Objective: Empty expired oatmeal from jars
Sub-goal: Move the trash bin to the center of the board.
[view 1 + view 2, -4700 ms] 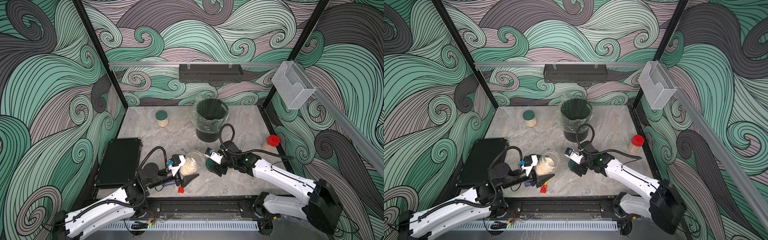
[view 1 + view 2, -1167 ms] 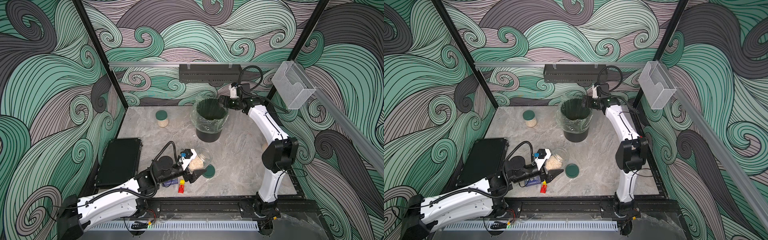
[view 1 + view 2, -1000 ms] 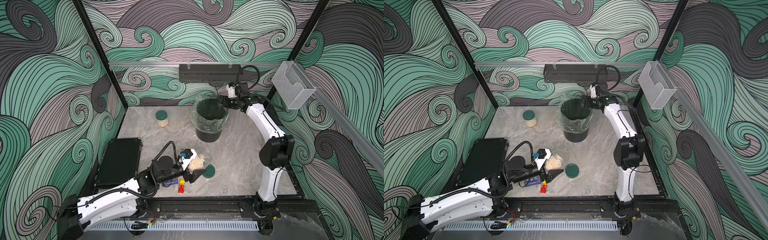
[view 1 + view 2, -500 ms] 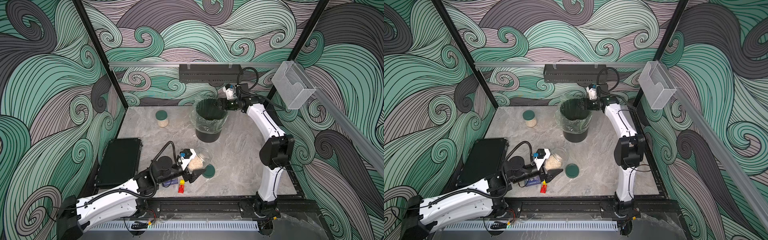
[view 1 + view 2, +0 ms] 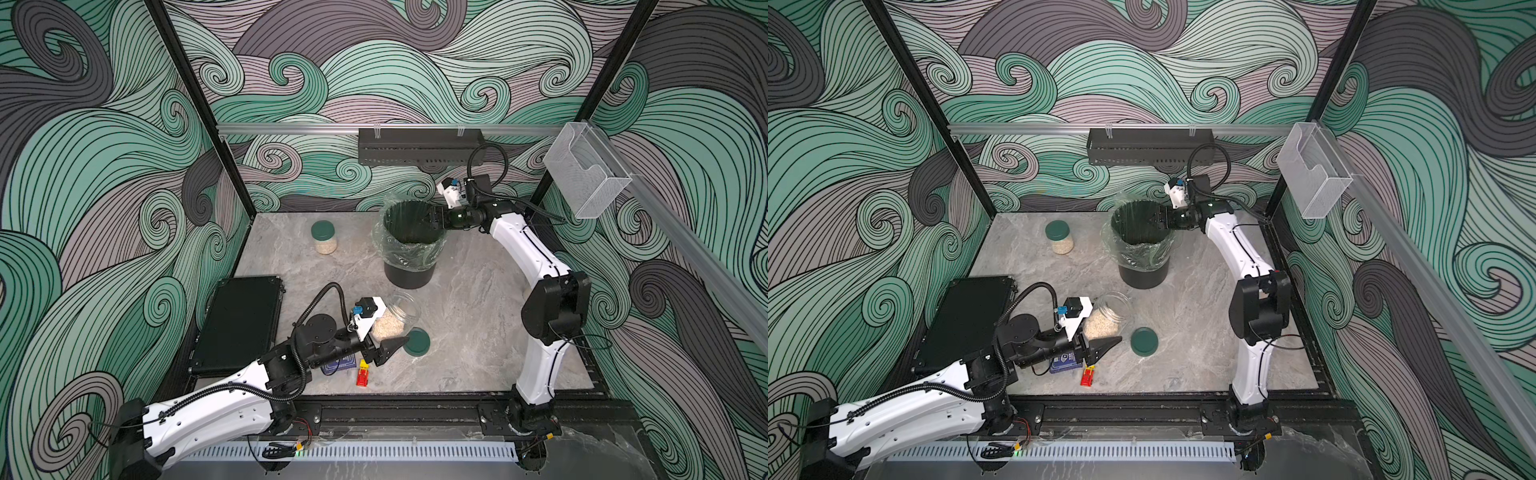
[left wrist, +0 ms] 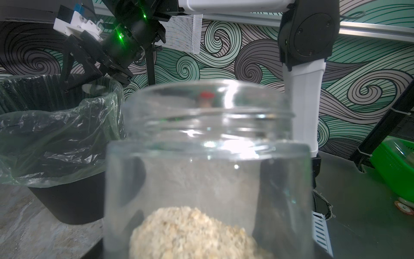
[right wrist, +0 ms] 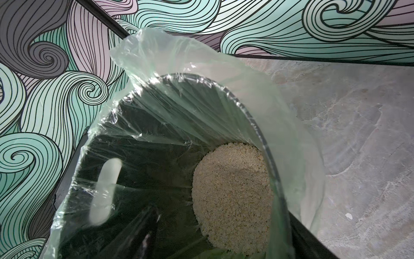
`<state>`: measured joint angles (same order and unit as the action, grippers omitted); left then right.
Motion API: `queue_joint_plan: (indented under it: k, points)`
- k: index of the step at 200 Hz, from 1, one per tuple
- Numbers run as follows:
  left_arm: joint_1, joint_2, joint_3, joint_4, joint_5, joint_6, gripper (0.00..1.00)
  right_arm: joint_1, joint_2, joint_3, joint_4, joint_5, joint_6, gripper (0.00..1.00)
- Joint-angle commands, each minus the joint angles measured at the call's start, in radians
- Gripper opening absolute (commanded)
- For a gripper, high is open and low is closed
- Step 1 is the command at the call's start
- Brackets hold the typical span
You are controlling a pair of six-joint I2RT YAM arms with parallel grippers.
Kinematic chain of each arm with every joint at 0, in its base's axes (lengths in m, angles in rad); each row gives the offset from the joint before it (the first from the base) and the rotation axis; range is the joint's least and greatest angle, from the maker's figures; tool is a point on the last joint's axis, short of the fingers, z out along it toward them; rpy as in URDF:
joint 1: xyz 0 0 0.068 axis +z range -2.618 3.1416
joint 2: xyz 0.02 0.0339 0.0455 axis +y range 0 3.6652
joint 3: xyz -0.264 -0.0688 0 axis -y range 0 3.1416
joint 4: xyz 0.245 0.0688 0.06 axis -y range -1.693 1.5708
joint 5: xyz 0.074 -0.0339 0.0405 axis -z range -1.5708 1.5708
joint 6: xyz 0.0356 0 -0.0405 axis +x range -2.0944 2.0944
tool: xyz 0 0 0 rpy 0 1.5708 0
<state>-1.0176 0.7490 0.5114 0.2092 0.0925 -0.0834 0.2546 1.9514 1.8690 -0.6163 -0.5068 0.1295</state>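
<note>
My left gripper [image 5: 384, 332] is shut on an open clear jar [image 5: 400, 309], lifted and tilted at the front of the table, with oatmeal [image 6: 190, 233] heaped in its lower part. Its dark green lid [image 5: 417, 341] lies flat beside it. My right gripper [image 5: 430, 217] sits at the far right rim of the black lined bin [image 5: 409, 274], jaws on either side of the rim; whether they clamp it does not show. More oatmeal [image 7: 233, 192] lies in the bin. A green-lidded jar [image 5: 324, 237] stands at the back left. A red-lidded jar [image 6: 206, 97] shows only through the glass.
A black case [image 5: 245, 320] lies at the left edge. A blue card box [image 5: 338, 365] and a small red toy [image 5: 363, 377] sit under my left wrist. The right arm's elbow [image 5: 555, 307] rises over the right side. A black shelf [image 5: 419, 145] hangs on the back wall.
My right gripper has moved onto the bin's rim and its jaws have narrowed. Several seconds ago it held the green lid by the jar. The left arm has shifted slightly.
</note>
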Motion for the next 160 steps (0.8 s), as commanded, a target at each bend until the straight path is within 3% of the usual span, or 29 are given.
queue_joint_plan:
  k: [1,99,160]
  points:
    - [-0.003,-0.036,0.025,0.079,-0.011,-0.012,0.65,0.03,-0.054,-0.029,0.009,-0.053,-0.013,0.79]
    - [-0.004,-0.062,0.005,0.084,-0.017,-0.01,0.65,0.078,-0.143,-0.198,0.078,-0.032,0.01,0.81]
    - [-0.004,-0.066,-0.003,0.09,-0.025,-0.003,0.65,0.078,-0.184,-0.221,0.069,-0.003,0.007,0.86]
